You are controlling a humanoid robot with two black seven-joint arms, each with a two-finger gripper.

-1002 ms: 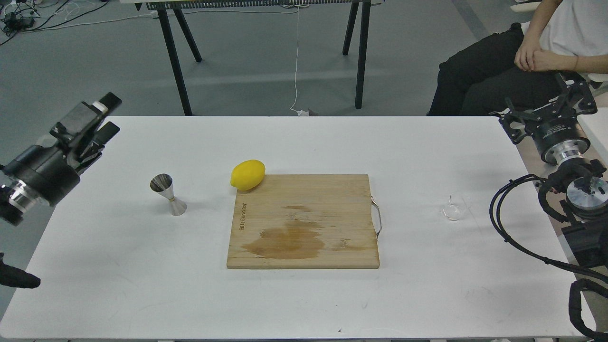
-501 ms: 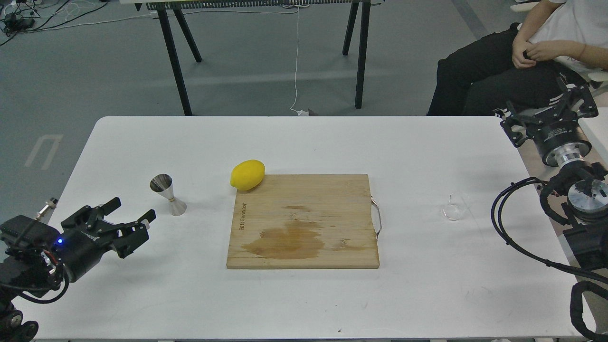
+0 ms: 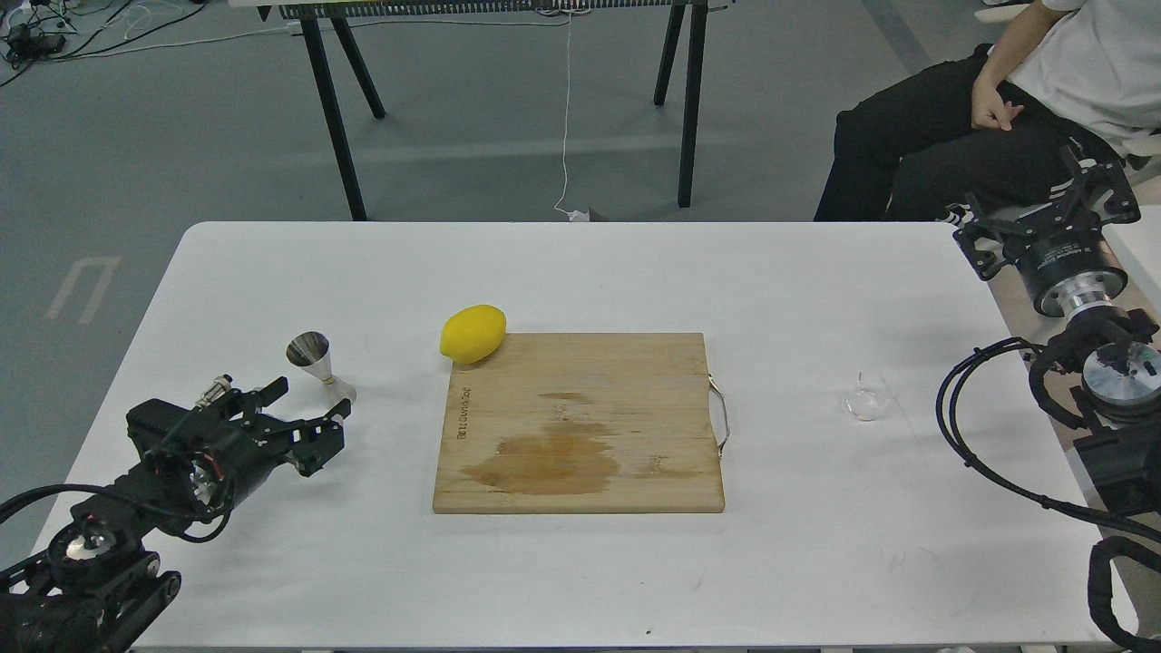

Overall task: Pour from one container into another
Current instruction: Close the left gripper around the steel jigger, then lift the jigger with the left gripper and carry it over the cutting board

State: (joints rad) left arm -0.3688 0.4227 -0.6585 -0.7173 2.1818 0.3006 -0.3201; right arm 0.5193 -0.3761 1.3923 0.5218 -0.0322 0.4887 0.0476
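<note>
Shiny hourglass steel jigger (image 3: 319, 370) at frame left – left gripper (image 3: 308, 406) spread wide beside it; clear round glass cup (image 3: 866, 399) far right.

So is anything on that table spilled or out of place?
Yes: the wooden cutting board has a dark, wet-looking stain, like a spill. The lemon sits off the board's back left corner. The jigger stands upright.

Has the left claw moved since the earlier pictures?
Yes. The left claw has come down; its open fingers now reach the jigger's base, while the jigger stands where it was.
</note>
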